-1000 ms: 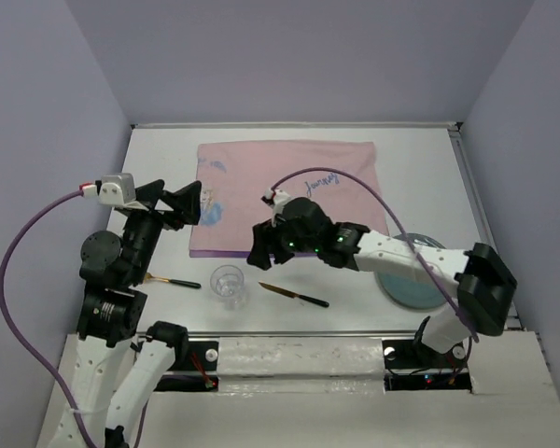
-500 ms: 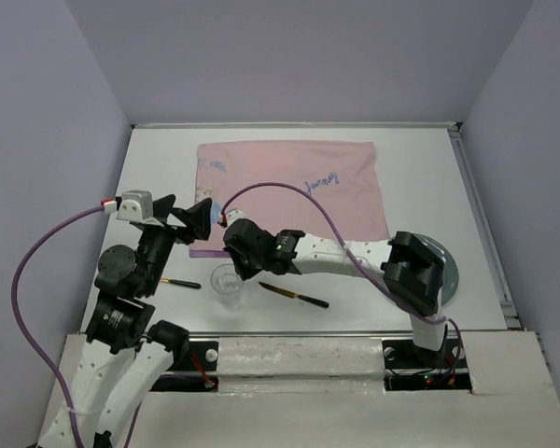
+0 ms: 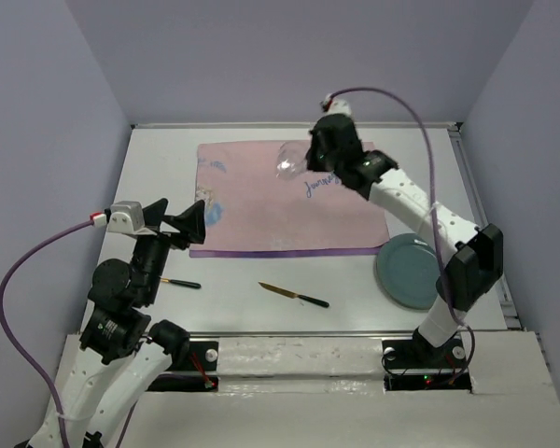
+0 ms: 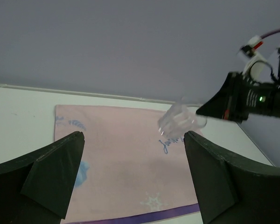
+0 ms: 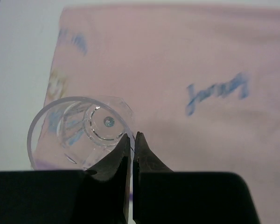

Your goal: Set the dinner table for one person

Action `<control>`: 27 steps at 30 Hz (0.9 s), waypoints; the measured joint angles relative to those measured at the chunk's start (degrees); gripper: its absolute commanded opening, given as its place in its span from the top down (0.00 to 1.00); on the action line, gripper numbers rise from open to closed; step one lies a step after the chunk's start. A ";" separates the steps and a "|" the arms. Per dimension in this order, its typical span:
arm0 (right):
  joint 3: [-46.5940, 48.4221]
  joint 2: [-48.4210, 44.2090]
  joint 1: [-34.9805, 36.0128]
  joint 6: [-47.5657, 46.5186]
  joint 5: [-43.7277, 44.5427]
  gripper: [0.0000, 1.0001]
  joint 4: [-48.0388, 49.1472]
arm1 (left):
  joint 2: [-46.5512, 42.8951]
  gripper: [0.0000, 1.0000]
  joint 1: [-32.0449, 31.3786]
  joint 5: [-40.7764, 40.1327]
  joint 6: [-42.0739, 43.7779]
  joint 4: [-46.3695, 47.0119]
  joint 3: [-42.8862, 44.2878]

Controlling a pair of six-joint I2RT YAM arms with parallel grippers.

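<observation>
Pink cloth (image 3: 261,201) lies flat on the far half of the white table (image 3: 163,154), which spans the workspace in front of both arm bases.

Right hand (image 5: 132,140) is clenched on the rim of the clear glass (image 5: 79,133), one finger inside and one outside, with only the thin wall between them. The glass hangs in the air, tilted, over the far part of the cloth beside the blue script (image 5: 217,95).

Left hand (image 4: 132,140) is released and holds nothing, near the cloth's left edge. Plate (image 3: 409,273) and knife (image 3: 294,295) sit on bare table nearer the bases, off the cloth.

Risks, as judged:
- The pinch covers a small patch of smooth wall. The glass could swivel about the fingertips or slip out, then fall and roll.
- If lowered while tilted, the base edge would land first and the glass could tip on release.
- The cloth is soft, so a dragged base could ruck it up.
- The plate is not yet on the cloth, so a spot chosen now may end up in its way.
</observation>
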 measured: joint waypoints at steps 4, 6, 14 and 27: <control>6.49 0.31 -14.01 -1.92 1.95 1.00 1.11 | 0.00 0.01 -1.70 -0.85 0.22 -0.02 -0.59; 8.61 1.33 -17.92 -2.51 2.45 1.00 1.03 | 0.04 0.01 -2.47 -1.27 0.35 -0.15 -0.70; 19.04 15.76 -29.38 -3.78 -0.68 1.00 -1.07 | 0.96 0.01 -3.45 -2.49 0.61 -0.22 -0.70; 22.80 27.43 -34.27 -4.92 -3.78 1.00 -6.80 | 4.74 0.01 -3.45 -3.63 0.83 -0.20 -0.70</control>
